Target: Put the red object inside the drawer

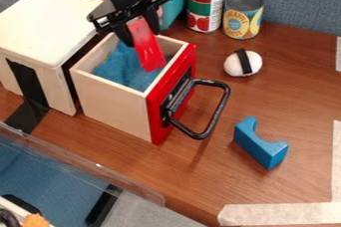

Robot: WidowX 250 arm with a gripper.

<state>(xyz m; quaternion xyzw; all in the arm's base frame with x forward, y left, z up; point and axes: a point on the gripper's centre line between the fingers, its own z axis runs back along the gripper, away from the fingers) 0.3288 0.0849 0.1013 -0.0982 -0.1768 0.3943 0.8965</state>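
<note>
The brown table [293,101] lies beneath my gripper [138,29], which is clamped on the red block [147,47]. Directly below me is the open drawer [110,104]; the block's long axis slants steeply down into its opening, so I likely need only lower and release.

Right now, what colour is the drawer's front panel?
The front panel is red; shows best in the camera view.

Brown wood counter [299,96]: pale cabinet [50,27], drawer [110,104] pulled out; two cans [206,2] side by side; white black-banded toy [234,65]; blue arched block [258,144]; pale tape [279,214].
</note>
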